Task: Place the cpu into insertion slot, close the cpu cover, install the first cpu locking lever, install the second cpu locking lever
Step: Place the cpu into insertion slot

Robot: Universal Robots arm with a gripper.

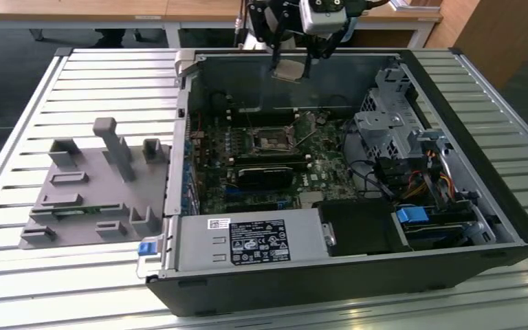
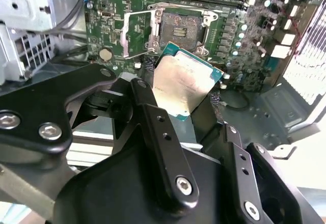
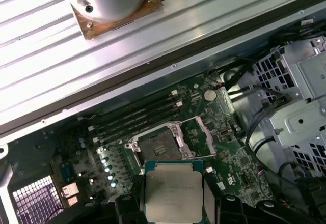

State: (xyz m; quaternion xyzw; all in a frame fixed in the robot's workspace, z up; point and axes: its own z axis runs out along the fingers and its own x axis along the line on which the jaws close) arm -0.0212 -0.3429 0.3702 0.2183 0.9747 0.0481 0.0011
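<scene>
Open PC case point(image 1: 337, 275) on the slatted table point(image 1: 108, 75), green board point(image 1: 324, 161) on its floor. Gripper point(image 1: 291, 67) hangs above the case's far edge in the exterior view, clamped on its load. cpu cover point(image 2: 138, 33) stands flipped open beside the insertion slot point(image 2: 182, 30), slot bare. cpu point(image 2: 184, 84) is that load, airborne, not seated; looks like all four steps left
</scene>
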